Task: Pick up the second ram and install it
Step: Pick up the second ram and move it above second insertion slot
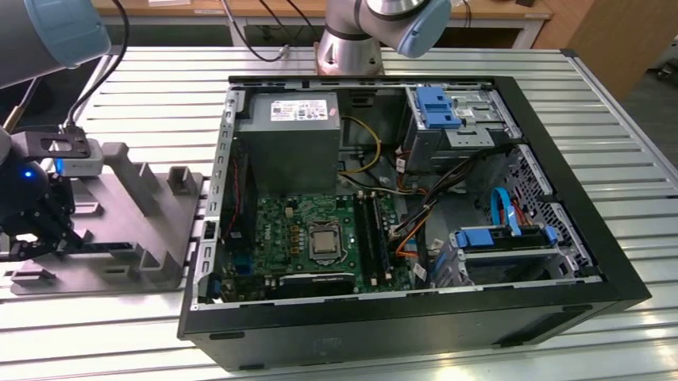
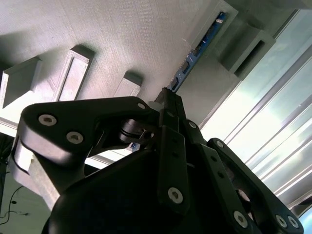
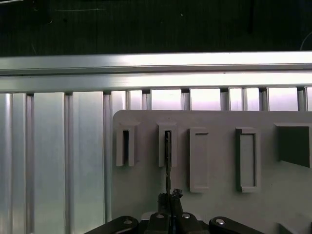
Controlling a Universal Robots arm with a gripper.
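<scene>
Your gripper point(image 3: 168, 196) is pinching one end of the ram point(image 2: 197, 50), which is sitting edgewise in a rack point(image 1: 148, 190) slot, at the exterior view's left of the case point(image 1: 424, 333).

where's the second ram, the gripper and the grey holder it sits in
second ram point(image 2: 196, 52): second wrist view, middle of the blue-green board.
gripper point(image 3: 169, 194): first wrist view, midway between the fingertips.
grey holder point(image 3: 222, 161): first wrist view, bare plate between two slots.
</scene>
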